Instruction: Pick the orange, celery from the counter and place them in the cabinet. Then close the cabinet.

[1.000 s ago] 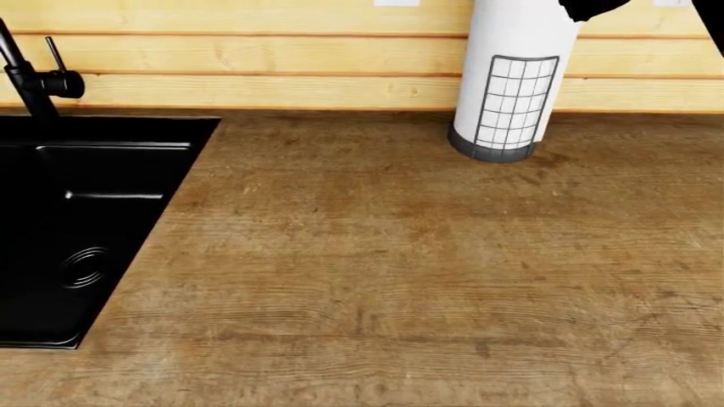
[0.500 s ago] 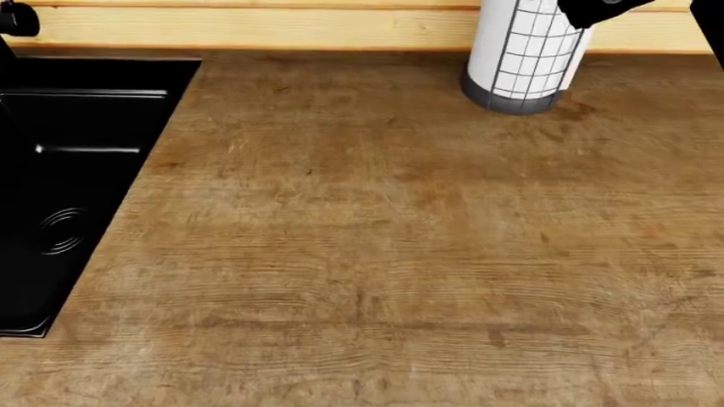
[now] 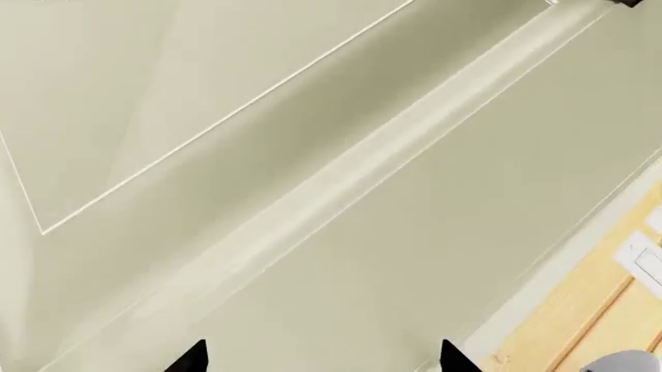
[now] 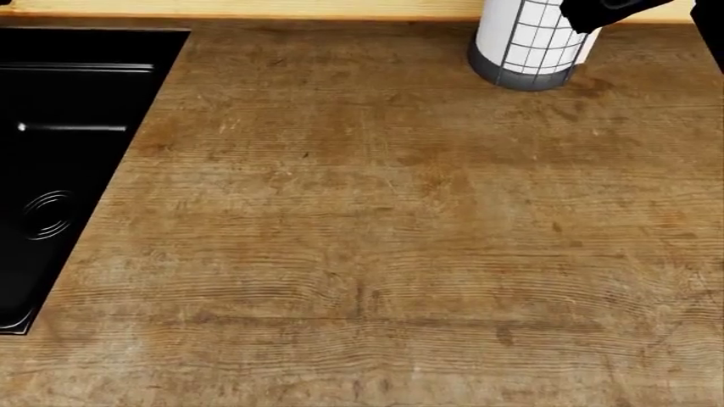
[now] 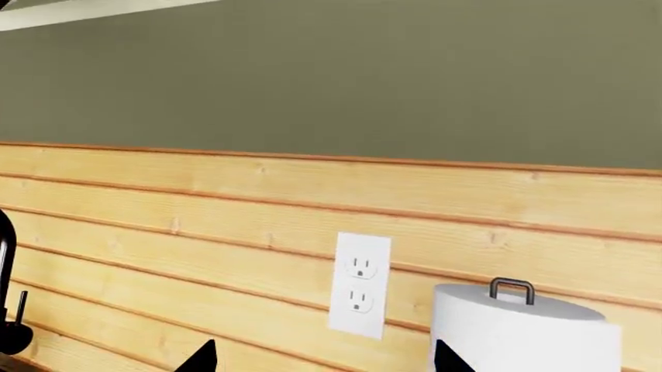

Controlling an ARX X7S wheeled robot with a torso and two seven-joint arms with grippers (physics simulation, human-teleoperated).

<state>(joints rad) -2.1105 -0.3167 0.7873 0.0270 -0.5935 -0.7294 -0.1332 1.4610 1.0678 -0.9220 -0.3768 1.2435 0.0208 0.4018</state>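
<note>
- Counter (image 4: pixel 374 229): a broad brown wood-grain surface that fills most of the head view. No orange or celery shows on the part in view, and neither shows in either wrist view.
- Lidded canister: stands upright at the back of the counter, against the pale plank wall (image 5: pixel 207 232); it is white, with a dark wire grid on its side and a grey base. In the right wrist view its top carries a small dark loop.
- Sink (image 4: pixel 57 161): a black basin set into the counter, well to the left of the canister, with a round drain.
- Outlet (image 5: pixel 360 285): a white double socket plate on the plank wall, just beside the canister.
- Right gripper (image 5: pixel 325 358): only two dark fingertips show, set apart with nothing between them, pointing at the plank wall near the outlet.
- Left gripper (image 3: pixel 321 358): two dark fingertips likewise apart and empty, facing a cream panelled door (image 3: pixel 259 155).
</note>
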